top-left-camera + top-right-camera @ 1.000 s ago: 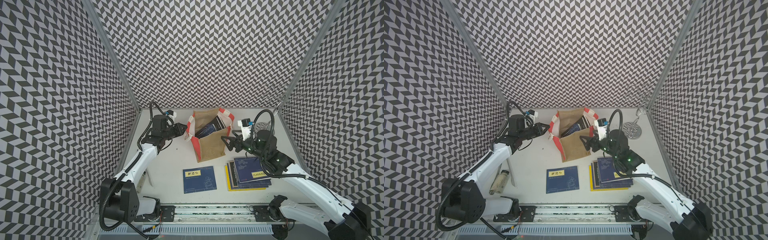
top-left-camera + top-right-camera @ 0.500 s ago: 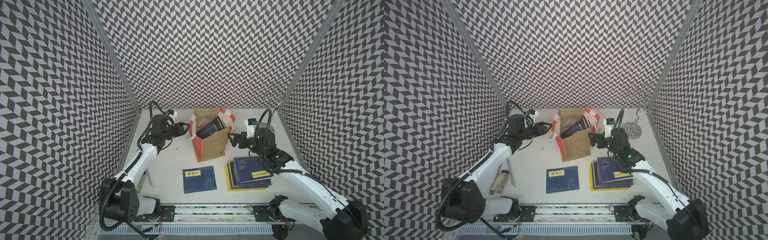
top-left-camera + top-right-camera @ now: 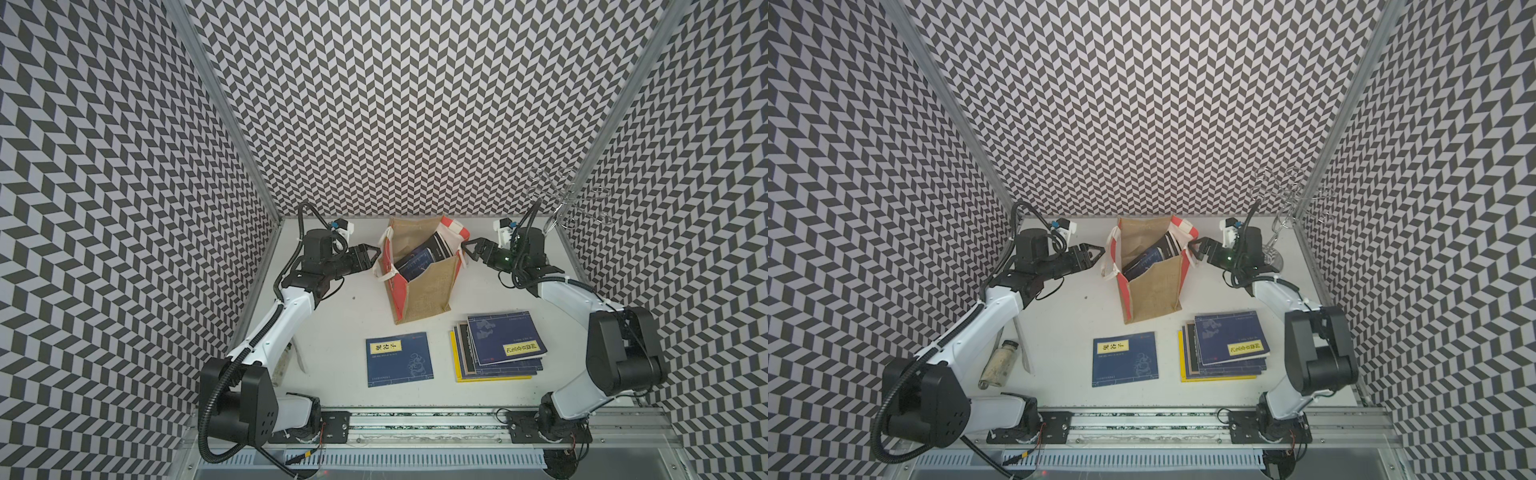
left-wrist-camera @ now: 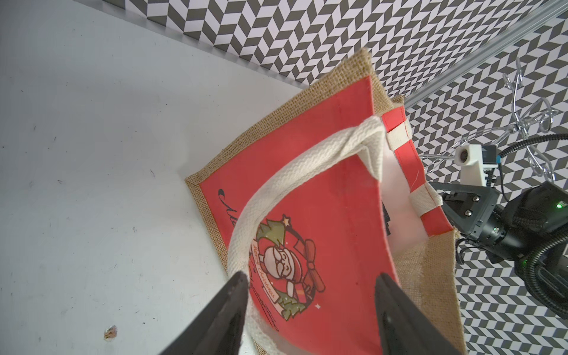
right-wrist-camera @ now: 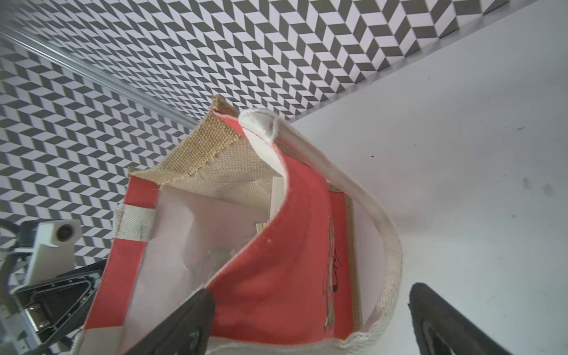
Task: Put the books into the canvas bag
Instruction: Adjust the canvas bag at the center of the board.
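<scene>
Left gripper (image 3: 371, 254) opened, red-faced jute canvas bag (image 3: 424, 286)

canvas bag (image 3: 1152, 286) upright between both arms; books (image 3: 1227, 349) stacked on table (image 3: 1067, 332).

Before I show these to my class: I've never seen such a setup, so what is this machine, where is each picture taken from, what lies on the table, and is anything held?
Two white robot arms stand at a white table. Both top views look down from overhead; each wrist view comes from a camera on one arm. The left gripper and right gripper flank a standing canvas bag, jaws open, holding nothing. Two books poke out of the bag. On the table lie one navy book, a stack of books, a small bottle and a wire stand.
</scene>
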You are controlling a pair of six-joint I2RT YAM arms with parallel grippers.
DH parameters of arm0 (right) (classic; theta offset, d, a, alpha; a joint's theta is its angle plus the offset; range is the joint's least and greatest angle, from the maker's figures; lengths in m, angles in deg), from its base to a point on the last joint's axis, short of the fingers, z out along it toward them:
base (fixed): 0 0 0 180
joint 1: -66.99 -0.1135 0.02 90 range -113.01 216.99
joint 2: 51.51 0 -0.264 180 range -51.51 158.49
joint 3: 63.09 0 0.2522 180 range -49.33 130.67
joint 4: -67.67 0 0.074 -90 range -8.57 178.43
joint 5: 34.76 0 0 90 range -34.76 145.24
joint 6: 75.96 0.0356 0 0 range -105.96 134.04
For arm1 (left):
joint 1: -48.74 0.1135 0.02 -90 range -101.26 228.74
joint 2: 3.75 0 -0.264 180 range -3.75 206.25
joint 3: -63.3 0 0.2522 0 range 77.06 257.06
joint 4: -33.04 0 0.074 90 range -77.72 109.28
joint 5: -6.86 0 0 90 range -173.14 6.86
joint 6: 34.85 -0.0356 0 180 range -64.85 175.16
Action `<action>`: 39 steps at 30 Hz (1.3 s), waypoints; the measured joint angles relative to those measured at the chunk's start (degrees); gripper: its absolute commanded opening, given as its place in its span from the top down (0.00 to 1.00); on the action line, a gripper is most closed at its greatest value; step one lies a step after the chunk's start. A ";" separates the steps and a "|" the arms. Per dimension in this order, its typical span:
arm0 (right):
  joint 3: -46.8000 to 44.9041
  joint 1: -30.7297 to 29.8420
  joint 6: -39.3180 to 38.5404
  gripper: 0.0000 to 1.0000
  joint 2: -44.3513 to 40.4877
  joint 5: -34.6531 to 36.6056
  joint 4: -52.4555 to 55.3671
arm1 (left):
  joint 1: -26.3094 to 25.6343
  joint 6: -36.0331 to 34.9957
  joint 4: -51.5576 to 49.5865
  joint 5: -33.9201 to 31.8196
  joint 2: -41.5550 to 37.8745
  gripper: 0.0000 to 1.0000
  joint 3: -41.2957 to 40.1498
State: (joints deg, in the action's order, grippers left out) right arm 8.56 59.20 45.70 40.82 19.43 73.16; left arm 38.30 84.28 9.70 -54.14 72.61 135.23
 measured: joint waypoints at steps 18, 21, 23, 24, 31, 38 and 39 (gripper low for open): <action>0.52 -0.07 2.29 0.01 0.72 -3.89 -5.49 | 4.37 -0.83 -1.18 -0.22 -2.62 0.19 0.04; 0.96 -0.07 2.32 0.01 1.57 -3.61 -5.51 | 4.37 -0.85 -1.22 -0.20 -2.62 0.19 0.04; 0.96 -0.17 2.29 0.01 1.66 -3.48 -5.44 | 4.37 -0.98 -1.25 -0.15 -2.62 0.19 0.04; 0.96 -0.26 2.25 0.01 1.66 -3.41 -5.51 | 4.37 -1.03 -1.27 -0.15 -2.62 0.19 0.04; -0.37 -4.85 -2.03 0.01 -4.07 2.08 -1.46 | 4.37 0.44 -2.51 -2.29 -5.55 0.19 -4.28; -10.73 -18.93 -7.74 0.01 -27.71 14.82 8.09 | 2.78 5.22 -5.81 -4.63 -12.55 0.18 -20.11; -12.48 -21.51 -7.98 0.01 -31.01 16.46 9.51 | 1.79 5.84 -6.54 -5.14 -13.88 0.18 -21.99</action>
State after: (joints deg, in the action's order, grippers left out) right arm -3.92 37.69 37.72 9.81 35.88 82.66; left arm 40.09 90.11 3.16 -59.28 58.73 113.24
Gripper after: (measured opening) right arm 0.993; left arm 0.816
